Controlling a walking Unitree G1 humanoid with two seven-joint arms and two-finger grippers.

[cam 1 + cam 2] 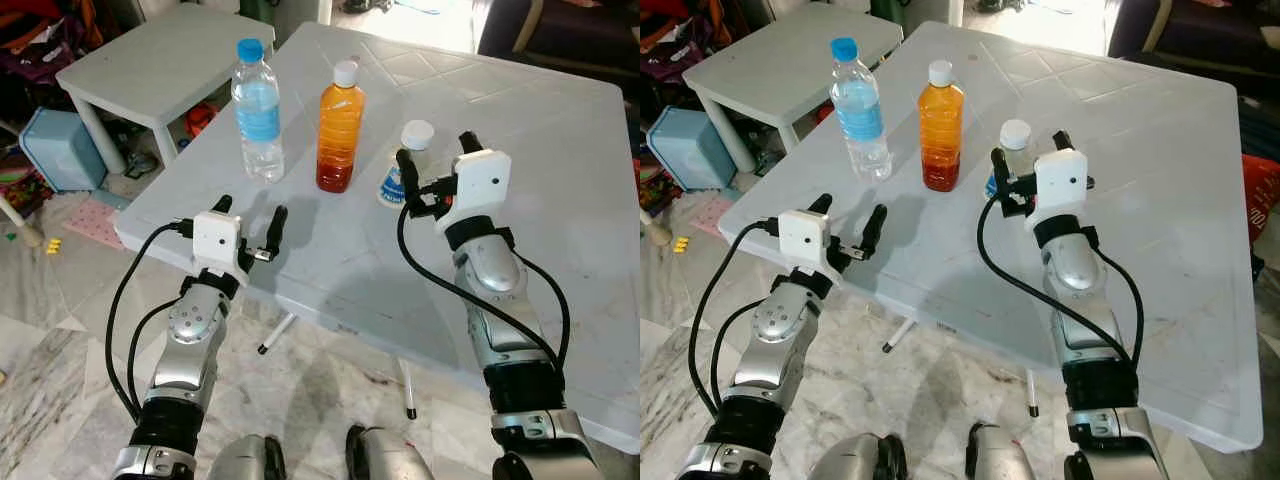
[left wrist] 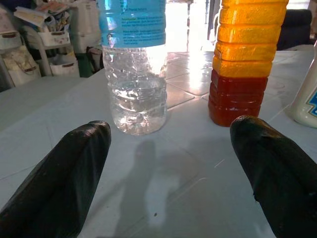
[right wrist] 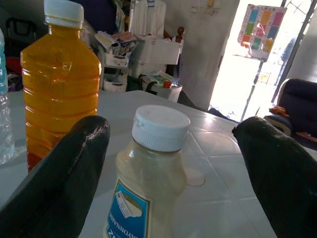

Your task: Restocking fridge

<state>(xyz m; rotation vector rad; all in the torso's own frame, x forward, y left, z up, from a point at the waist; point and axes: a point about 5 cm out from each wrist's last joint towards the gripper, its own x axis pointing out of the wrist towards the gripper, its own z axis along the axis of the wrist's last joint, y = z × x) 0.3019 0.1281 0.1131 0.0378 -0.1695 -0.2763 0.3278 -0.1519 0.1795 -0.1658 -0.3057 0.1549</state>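
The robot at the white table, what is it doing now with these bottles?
The robot stands at a white table with three upright bottles: a water bottle, an orange juice bottle and a small white-capped bottle. The right gripper is open, its fingers on either side of the small bottle, not closed on it. The left gripper is open too, low over the table edge, pointing between the water and juice bottles. Nothing is lifted yet.

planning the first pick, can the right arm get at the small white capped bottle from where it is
Probably yes. The right gripper is open right at the small white-capped bottle, its jaws on either side of the cap in the right wrist view. The orange bottle stands apart on the robot's left, so nothing seems to block it.
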